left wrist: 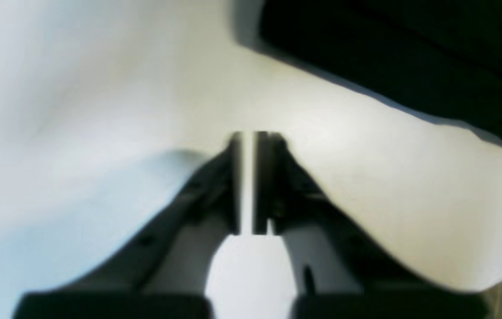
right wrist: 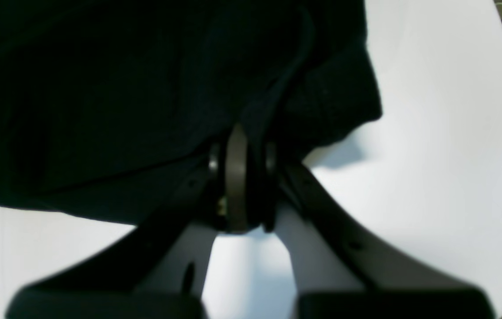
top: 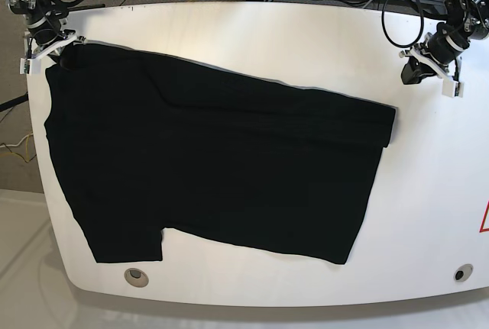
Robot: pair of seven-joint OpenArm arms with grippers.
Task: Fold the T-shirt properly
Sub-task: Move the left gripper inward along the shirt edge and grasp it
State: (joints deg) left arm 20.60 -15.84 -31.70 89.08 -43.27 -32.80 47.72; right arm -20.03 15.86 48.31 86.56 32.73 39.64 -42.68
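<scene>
The large plain black cloth T-shirt (top: pixel 214 161) lies spread flat across the white rounded tabletop (top: pixel 428 191), filling the left and middle of the base view, with no print or lettering legible on it. At the upper left, the right gripper (right wrist: pixel 239 150) pinches a fold of the shirt's edge between its jaws. The left gripper (left wrist: pixel 251 139), at upper right (clear of the cloth), has jaws drawn narrow on nothing. A red triangular mark (top: pixel 484 218) shows at the right edge, unreadable.
</scene>
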